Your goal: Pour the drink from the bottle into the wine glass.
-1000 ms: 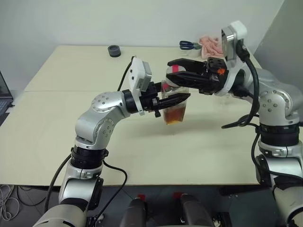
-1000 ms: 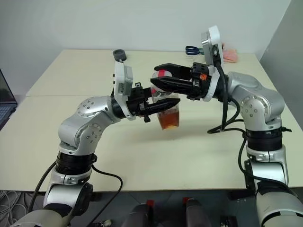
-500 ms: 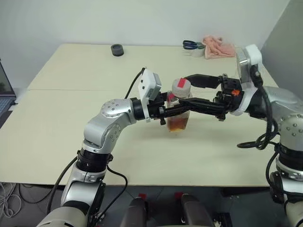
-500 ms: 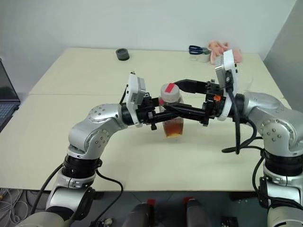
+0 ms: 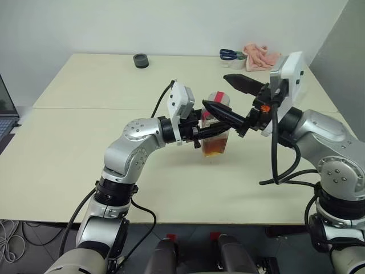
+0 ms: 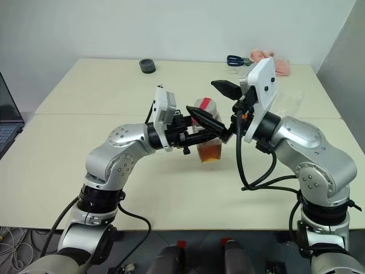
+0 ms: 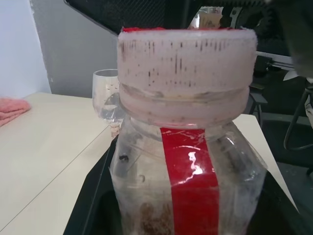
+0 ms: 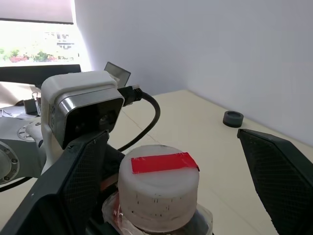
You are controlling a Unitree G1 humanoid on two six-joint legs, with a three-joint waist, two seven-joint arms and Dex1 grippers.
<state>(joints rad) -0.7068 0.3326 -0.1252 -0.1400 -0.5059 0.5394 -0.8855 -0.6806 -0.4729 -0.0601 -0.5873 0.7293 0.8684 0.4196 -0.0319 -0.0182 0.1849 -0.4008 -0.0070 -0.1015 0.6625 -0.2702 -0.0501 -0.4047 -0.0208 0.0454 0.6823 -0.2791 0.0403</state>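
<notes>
1. The left gripper (image 5: 210, 131) is clamped on the bottle (image 5: 215, 128), held up above the surface (image 5: 85, 148).
2. The right gripper (image 5: 231, 97) gapes wide astride the cap (image 8: 159, 183), holding nothing.
3. The wine glass (image 7: 108, 100) stands beyond the left gripper.

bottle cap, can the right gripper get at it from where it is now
Probably yes: the right gripper is open with a finger on either side of the white cap, nothing between, while the left gripper holds the bottle lower down.

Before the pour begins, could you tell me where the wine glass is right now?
The wine glass shows in the left wrist view, standing on the table behind the bottle held by the left gripper.
</notes>
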